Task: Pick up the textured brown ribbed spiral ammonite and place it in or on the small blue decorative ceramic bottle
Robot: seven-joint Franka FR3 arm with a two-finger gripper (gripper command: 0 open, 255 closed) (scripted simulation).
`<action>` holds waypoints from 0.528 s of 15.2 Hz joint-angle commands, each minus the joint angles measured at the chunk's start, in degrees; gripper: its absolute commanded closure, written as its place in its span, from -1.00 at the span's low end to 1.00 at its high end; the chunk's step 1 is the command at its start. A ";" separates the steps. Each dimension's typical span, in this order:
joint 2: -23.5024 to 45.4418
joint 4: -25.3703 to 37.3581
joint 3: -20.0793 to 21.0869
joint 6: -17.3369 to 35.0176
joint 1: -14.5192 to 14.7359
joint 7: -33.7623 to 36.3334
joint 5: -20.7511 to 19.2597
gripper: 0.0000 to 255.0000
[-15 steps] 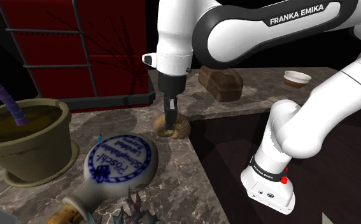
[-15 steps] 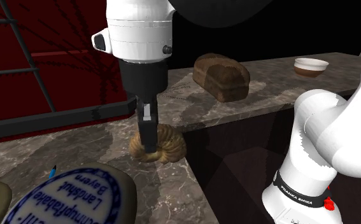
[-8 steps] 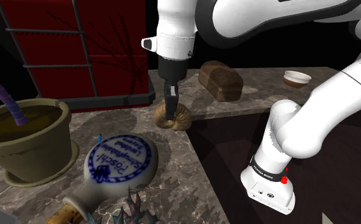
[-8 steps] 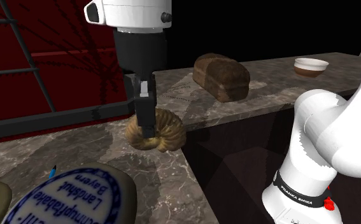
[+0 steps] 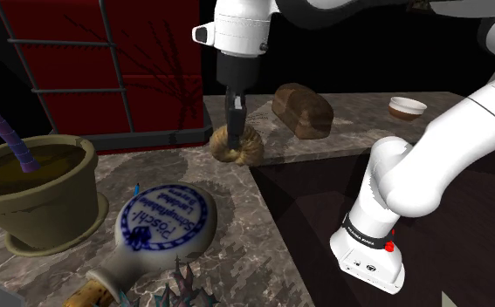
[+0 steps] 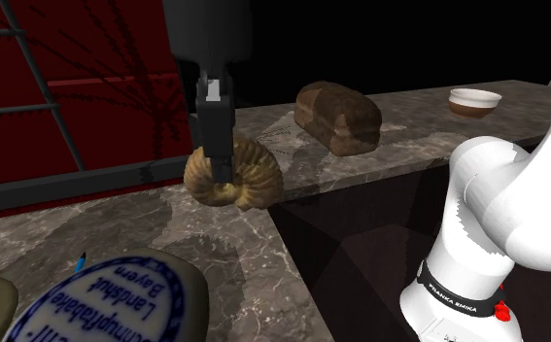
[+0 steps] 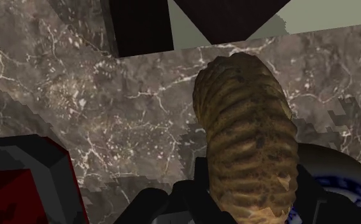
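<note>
The ribbed brown spiral ammonite (image 5: 247, 146) (image 6: 252, 177) hangs a little above the marble counter (image 5: 237, 227), clasped edge-on by my black gripper (image 5: 234, 133) (image 6: 219, 173). In the wrist view its ribbed rim (image 7: 249, 127) runs up from between the two fingers of the gripper (image 7: 249, 200), which is shut on it. The bottle (image 5: 162, 222) (image 6: 108, 301) is a round white flask with blue lettering. It lies on its side nearer the camera than the ammonite, with its cork neck toward the shoulder view's bottom edge. A blue arc of the bottle (image 7: 341, 188) shows past the ammonite in the wrist view.
A dark bread loaf (image 5: 303, 109) (image 6: 339, 117) and a small bowl (image 5: 407, 106) (image 6: 474, 100) sit on the far counter. A large olive plant pot (image 5: 36, 187) stands at the shoulder view's left. A red cabinet (image 5: 88, 61) rises behind. The counter edge drops off just right of the ammonite.
The gripper has risen with the ammonite in it, lifting it off the counter and slightly toward the camera.
</note>
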 commanded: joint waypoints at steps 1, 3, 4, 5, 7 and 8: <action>0.02 1.73 -0.17 -1.71 -0.07 0.02 -0.12 1.00; 0.23 3.44 -0.29 -3.21 -0.15 0.08 -0.25 1.00; 0.36 4.31 -0.34 -3.96 -0.19 0.11 -0.32 1.00; 0.49 5.19 -0.39 -4.71 -0.23 0.14 -0.38 1.00; 0.80 6.99 -0.48 -6.20 -0.31 0.21 -0.51 1.00; 0.97 7.91 -0.53 -6.95 -0.35 0.25 -0.58 1.00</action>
